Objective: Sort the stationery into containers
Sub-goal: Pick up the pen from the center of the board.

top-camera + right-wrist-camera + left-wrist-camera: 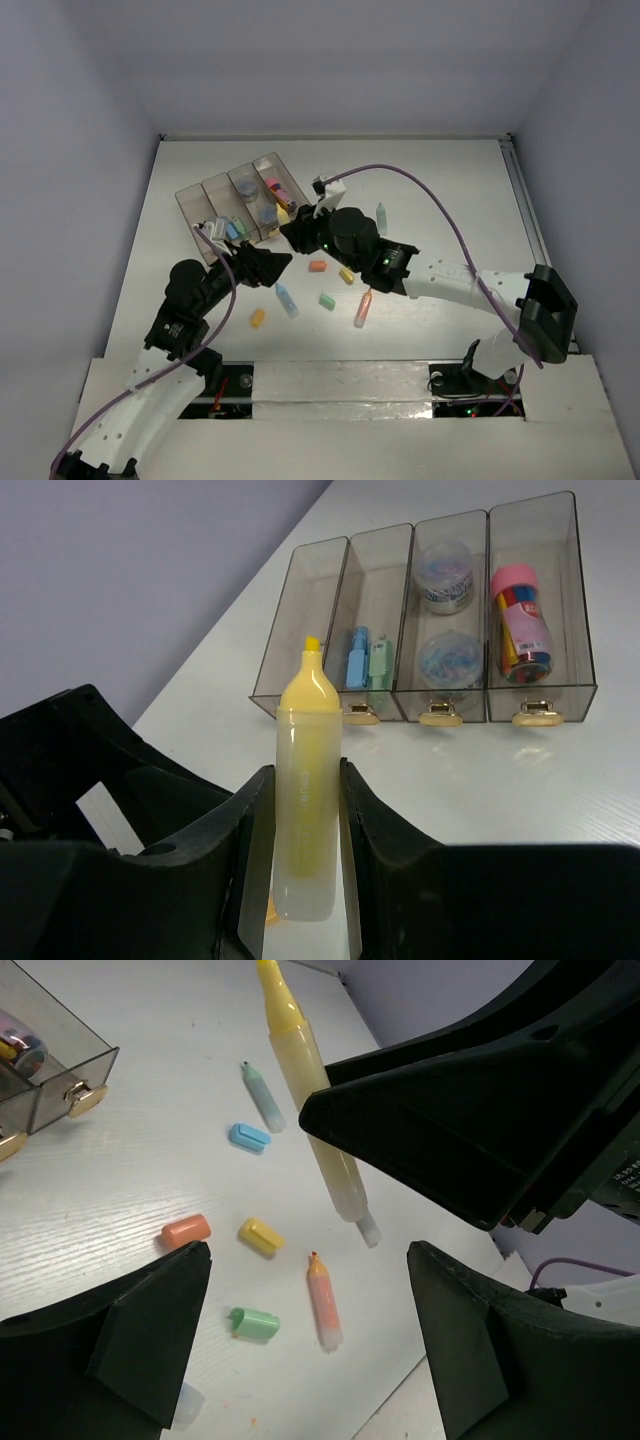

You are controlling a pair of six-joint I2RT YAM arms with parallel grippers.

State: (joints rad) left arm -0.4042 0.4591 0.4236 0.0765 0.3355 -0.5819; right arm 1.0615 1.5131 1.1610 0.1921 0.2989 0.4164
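Stationery (318, 266) roughly half sorted, at a guess. In transit: the yellow highlighter (300, 800), held upright in the right gripper (303, 772), which is clenched on its barrel. Lower centre of the right wrist view, tip toward the tray (405, 610) above it.

Already filed in the tray, left to right in that view:
- first compartment: bare
- second: a blue block (357, 660) and a green block (380, 662) side by side
- third: two round pots (447, 580)
- fourth: a pink-capped tube (520, 620)

Left loose on the table (450, 190), around the centre of the top view:
- orange piece (318, 266)
- yellow piece (346, 275)
- green piece (327, 301)
- orange highlighter (362, 310)
- pale blue marker (287, 300)
- amber piece (257, 318)
- teal marker (381, 215), further up and right of centre
- light blue piece, seen in the left wrist view
- another pale marker, seen there too

Left gripper (310, 1260) released, jaws wide with nothing between, hanging over the loose scatter. Some nine pieces to go after the yellow one, by this count. No telling from here which compartment for the highlighters; probably the bare one.
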